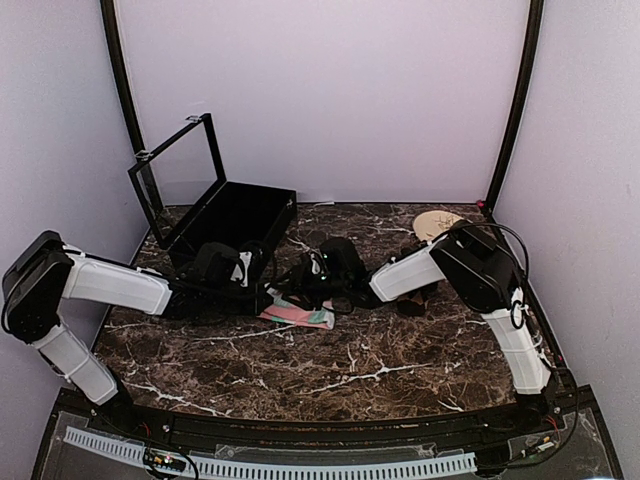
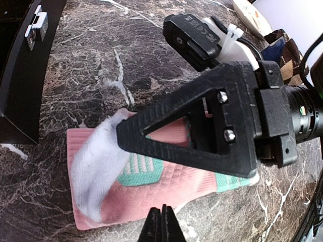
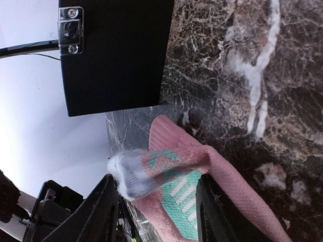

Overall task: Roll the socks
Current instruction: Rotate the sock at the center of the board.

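Lying at the middle of the top view, the pink sock runs left to right across the table. In the left wrist view its grey toe sits at the left end, turned back over the pink body. Both arms reach low and inward from the frame's sides. The left gripper is closed on nothing at the sock's lower edge, while the right gripper straddles the toe end, fingers partly apart; whether they squeeze it I cannot tell, and the lettering on its housing is unreadable.
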Motion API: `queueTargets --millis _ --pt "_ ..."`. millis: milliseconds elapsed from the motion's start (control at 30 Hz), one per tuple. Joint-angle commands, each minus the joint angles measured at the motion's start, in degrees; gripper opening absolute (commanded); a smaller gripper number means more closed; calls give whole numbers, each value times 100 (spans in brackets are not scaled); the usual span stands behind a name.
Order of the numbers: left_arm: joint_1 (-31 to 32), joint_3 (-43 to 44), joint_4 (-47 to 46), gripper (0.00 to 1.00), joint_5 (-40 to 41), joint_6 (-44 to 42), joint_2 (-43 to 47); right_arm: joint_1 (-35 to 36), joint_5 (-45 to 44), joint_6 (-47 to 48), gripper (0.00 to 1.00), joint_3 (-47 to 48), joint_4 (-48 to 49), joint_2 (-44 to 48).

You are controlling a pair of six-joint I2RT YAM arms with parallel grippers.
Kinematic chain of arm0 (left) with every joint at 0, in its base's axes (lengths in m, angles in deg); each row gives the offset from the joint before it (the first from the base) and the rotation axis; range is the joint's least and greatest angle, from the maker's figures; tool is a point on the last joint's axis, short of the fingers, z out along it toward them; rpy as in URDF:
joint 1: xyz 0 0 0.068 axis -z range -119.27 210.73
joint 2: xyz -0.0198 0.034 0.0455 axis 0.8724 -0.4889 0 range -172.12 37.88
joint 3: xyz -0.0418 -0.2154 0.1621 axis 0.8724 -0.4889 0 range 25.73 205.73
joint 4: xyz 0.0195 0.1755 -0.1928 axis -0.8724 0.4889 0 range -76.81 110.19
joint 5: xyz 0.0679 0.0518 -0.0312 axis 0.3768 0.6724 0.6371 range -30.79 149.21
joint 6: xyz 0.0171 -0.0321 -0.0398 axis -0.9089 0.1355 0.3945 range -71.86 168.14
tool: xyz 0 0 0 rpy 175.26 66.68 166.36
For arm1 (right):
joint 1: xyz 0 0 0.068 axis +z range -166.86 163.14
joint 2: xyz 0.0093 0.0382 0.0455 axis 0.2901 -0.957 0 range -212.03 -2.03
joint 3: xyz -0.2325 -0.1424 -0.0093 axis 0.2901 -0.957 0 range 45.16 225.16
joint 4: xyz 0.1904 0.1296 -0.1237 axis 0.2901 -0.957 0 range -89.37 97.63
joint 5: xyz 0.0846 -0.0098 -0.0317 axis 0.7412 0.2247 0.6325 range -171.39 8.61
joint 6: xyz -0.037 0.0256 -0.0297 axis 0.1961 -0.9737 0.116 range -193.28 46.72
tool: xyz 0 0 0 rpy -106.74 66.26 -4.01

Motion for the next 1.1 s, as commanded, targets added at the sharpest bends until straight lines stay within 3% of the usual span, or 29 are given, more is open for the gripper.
queueTargets --millis 0,400,733,1067 --pt "16 198 247 0 146 -95 -89 12 -123 65 50 -207 -248 92" --pt "-104 675 434 0 415 55 -937 23 -198 352 52 -584 -321 338" --pt "-208 315 174 0 495 283 -1096 21 -482 944 53 -788 -874 774" --pt "-270 263 -7 0 399 225 -1194 51 -783 1371 53 -1806 -1049 1468"
